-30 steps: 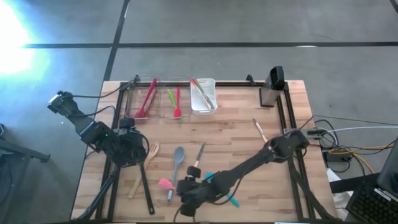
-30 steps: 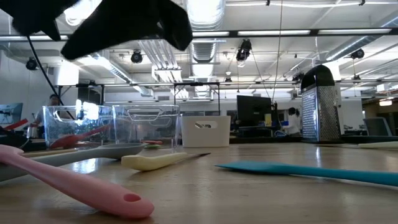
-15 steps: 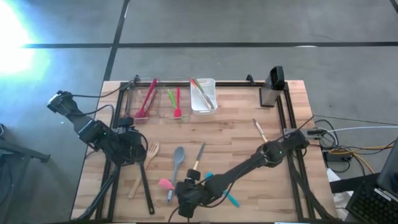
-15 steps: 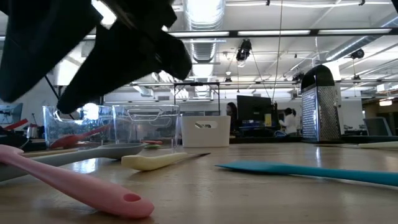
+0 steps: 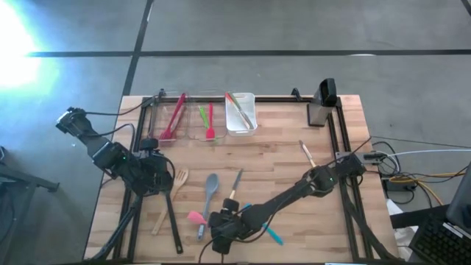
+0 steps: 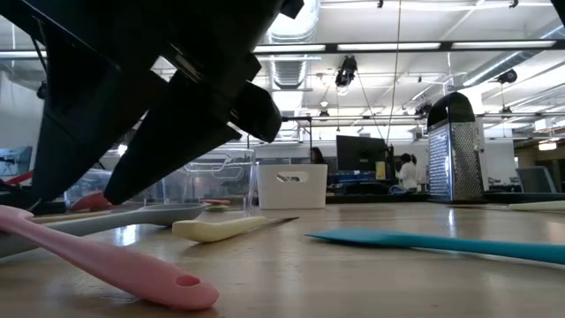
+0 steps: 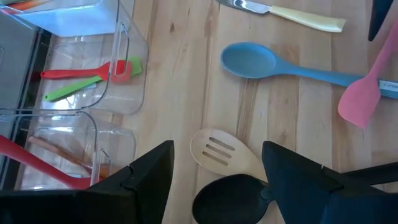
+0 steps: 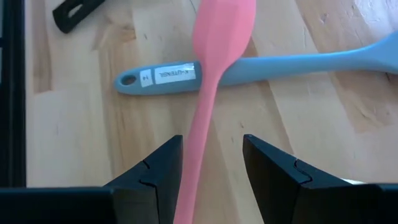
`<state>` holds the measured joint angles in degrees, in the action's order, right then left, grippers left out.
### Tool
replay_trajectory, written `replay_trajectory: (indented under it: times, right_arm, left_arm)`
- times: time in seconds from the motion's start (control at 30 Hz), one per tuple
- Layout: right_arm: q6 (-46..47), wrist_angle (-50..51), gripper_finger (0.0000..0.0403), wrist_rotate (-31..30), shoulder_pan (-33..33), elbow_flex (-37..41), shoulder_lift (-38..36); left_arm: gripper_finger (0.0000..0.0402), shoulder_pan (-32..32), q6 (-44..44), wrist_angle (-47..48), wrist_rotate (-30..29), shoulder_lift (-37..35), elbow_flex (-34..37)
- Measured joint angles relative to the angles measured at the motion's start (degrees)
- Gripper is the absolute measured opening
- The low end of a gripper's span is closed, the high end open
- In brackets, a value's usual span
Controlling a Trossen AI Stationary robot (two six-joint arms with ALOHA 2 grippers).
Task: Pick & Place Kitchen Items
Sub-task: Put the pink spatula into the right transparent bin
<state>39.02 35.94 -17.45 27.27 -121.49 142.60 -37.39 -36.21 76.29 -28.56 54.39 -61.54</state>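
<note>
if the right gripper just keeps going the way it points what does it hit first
Most likely the pink spatula. In the right wrist view its handle runs up between the open fingers of the right gripper, with the blue-grey spoon lying under it just beyond. How far above the table the fingers are is unclear.

A metal box grater (image 5: 322, 104) stands at the table's (image 5: 287, 158) far right corner. A white bin (image 5: 241, 114) sits left of the grater, with two clear bins (image 5: 193, 118) beyond it.

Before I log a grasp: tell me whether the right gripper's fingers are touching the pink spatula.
Apart. In the right wrist view the pink spatula runs between the open fingers of the right gripper, with bare wood showing on both sides of its handle.
</note>
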Motion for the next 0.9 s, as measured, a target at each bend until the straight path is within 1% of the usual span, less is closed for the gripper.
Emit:
replay_trajectory:
  times: [0.23,0.33,0.4,0.5,0.63,0.77,0.83,0.9]
  right_arm:
    - [-0.8,0.3,0.0153,1.8,0.1,0.1,-0.3]
    - [0.5,7.3,0.0148,4.0,0.4,-0.7,-1.9]
    - [2.3,13.2,0.0143,3.6,1.0,-1.0,-4.3]
    - [6.3,22.9,0.0132,-0.6,2.7,-1.1,-8.6]
    - [14.8,34.9,0.0119,-8.7,5.6,-0.7,-12.8]
    - [20.5,40.5,0.0111,-14.2,7.6,-0.3,-16.4]
    - [22.3,41.9,0.0108,-15.2,8.1,-0.1,-17.3]
    - [23.7,43.5,0.0106,-15.9,8.3,0.0,-17.6]
  left_arm:
    - [0.0245,0.0,-1.0,-1.4,0.3,0.0,0.0]
    - [0.0245,0.0,1.6,-8.3,1.1,0.7,0.5]
    - [0.0245,0.0,6.0,-14.4,4.5,1.8,1.7]
    - [0.0245,0.0,11.9,-22.9,8.1,4.7,3.9]
    - [0.0245,0.0,13.7,-26.2,9.0,10.8,6.0]
    - [0.0245,0.0,16.5,-31.0,9.1,17.1,6.6]
    - [0.0245,0.0,18.4,-33.7,10.8,20.3,6.5]
    - [0.0245,0.1,20.3,-36.2,14.0,23.5,5.4]
